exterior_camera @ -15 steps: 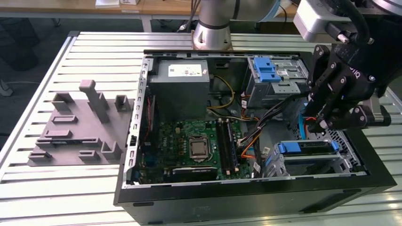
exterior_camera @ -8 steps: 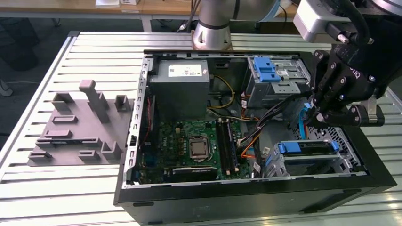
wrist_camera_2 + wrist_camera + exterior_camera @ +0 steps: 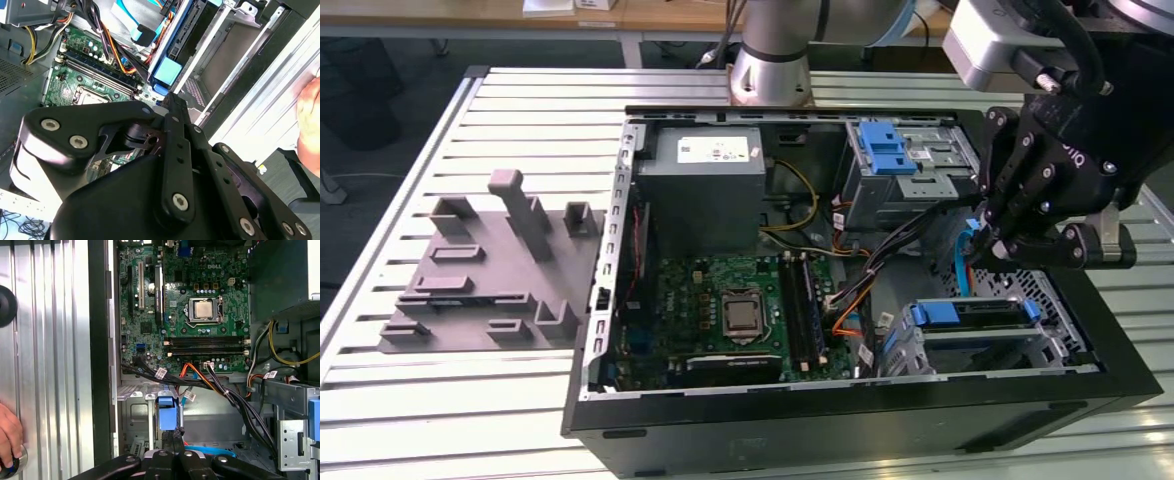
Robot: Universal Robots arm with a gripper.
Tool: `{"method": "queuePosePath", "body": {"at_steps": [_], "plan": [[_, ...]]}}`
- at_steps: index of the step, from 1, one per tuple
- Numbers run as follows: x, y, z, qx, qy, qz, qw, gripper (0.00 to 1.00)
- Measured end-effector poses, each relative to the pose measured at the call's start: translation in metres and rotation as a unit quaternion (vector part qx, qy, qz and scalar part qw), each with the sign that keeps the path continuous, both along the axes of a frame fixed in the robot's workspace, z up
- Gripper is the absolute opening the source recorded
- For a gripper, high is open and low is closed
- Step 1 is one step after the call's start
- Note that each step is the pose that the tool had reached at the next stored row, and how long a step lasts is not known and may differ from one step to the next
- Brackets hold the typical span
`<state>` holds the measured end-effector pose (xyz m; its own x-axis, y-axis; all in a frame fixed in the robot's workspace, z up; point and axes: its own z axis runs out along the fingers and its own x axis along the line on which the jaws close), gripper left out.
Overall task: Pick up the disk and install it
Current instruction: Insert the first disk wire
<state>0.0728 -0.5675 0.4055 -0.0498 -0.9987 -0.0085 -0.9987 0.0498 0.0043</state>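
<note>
We see the disk (image 3: 977,318) seated in the drive bay at the corner of the open computer case (image 3: 854,400), towards the exterior view's right, its blue end tab facing the motherboard (image 3: 734,310). The gripper (image 3: 991,255) hangs over that bay. In the first wrist view its jaws look pressed together with nothing between them, their tips above the disk's (image 3: 167,415) blue tab, clear of it. The case lies on the slatted table (image 3: 520,400).

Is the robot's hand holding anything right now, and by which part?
No, it is holding nothing. The hand is above the blue end tab of the disk, clear of it.
</note>
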Motion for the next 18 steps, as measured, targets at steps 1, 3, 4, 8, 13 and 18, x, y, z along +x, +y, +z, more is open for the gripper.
{"method": "queuePosePath", "body": {"at_steps": [1, 3, 4, 8, 13, 18], "plan": [[0.0000, 0.0000, 0.0000, 0.0000, 0.0000, 0.000, 1.0000, 0.11], [0.0000, 0.0000, 0.0000, 0.0000, 0.0000, 0.000, 1.0000, 0.11], [0.0000, 0.0000, 0.0000, 0.0000, 0.0000, 0.000, 1.0000, 0.11], [0.0001, 0.0000, -0.0001, 0.0000, 0.0000, 0.000, 1.0000, 0.11], [0.0116, 0.0005, -0.0014, 0.0000, 0.0001, 0.000, 1.0000, 0.11], [0.0269, 0.0014, -0.0037, 0.0000, 0.0004, 0.000, 1.0000, 0.11]]}}
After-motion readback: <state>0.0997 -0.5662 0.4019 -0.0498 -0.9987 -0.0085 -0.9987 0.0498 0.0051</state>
